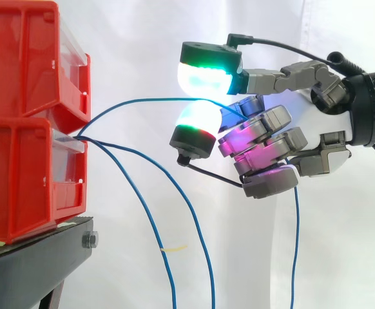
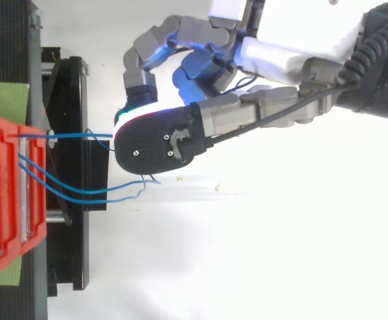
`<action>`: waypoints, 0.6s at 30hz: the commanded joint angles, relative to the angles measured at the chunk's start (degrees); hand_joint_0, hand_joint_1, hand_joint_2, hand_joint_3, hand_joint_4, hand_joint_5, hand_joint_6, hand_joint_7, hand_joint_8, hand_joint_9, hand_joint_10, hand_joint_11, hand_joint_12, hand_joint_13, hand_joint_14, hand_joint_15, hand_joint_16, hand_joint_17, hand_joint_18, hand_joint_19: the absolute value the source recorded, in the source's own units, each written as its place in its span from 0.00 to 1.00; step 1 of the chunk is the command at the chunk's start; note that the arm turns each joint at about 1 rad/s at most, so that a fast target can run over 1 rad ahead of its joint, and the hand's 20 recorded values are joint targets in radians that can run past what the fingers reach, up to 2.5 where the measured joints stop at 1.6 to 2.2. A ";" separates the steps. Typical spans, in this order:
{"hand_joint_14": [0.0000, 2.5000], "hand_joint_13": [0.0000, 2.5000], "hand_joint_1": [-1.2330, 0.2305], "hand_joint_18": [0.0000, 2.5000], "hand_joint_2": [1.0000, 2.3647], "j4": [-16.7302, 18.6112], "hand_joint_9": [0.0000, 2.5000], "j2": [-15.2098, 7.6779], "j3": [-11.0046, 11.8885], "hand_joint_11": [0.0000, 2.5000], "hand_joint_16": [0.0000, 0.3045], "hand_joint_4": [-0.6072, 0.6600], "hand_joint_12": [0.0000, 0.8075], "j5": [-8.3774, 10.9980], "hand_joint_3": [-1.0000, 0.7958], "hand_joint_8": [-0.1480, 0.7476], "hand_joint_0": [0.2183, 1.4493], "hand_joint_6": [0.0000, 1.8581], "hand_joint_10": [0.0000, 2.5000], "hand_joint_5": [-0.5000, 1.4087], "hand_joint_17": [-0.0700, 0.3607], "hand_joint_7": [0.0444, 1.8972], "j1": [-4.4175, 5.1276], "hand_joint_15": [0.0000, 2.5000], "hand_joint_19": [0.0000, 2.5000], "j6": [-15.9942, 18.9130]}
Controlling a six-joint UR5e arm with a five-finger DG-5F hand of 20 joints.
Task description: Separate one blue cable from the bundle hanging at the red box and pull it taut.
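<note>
Three thin blue cables leave the front of the lower red plastic bin [image 1: 26, 174] in the side view. The two loose blue cables [image 1: 203, 254] curve outward and down, while the picked blue cable [image 1: 149, 99] rises in a shallow arc to the robot hand [image 1: 258, 132]. One finger [image 1: 194, 125] and the thumb [image 1: 207, 67] are closed on it, glowing pad against glowing pad, and the other fingers curl underneath, apparently holding nothing. The step in hand looks like the pull. The arc means slack remains, so the hand should probably draw straight away from the bin, level with the cable's exit. It needs a pinch firm enough that the thin cable cannot slide through, and it should stop once the line straightens rather than tug the bin. The cable lies between the upper and lower pads, seemingly touching both. Its free end drops behind the curled fingers, well apart from the loose pair. From above, the picked cable runs nearly straight from the bin's front lip to the hand and vanishes beneath the thumb's dark back. The loose pair sweeps off to one side, ending just beside the thumb, apparently not touching it.
</note>
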 commanded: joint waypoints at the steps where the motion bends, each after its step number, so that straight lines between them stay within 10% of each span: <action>1: 0.75 0.44 0.41 0.48 0.01 0.08 0.33 0.00 -0.06 0.51 0.14 0.64 0.42 0.04 0.33 0.54 0.31 0.51 0.86 0.16 0.39 0.55 0.00 0.55 0.55 0.16; 18: 0.74 0.44 0.37 0.49 0.01 1.66 0.35 0.00 -0.77 0.52 0.14 0.63 0.42 0.47 0.39 0.53 0.34 0.50 0.85 0.16 0.39 0.60 0.00 0.56 0.55 0.34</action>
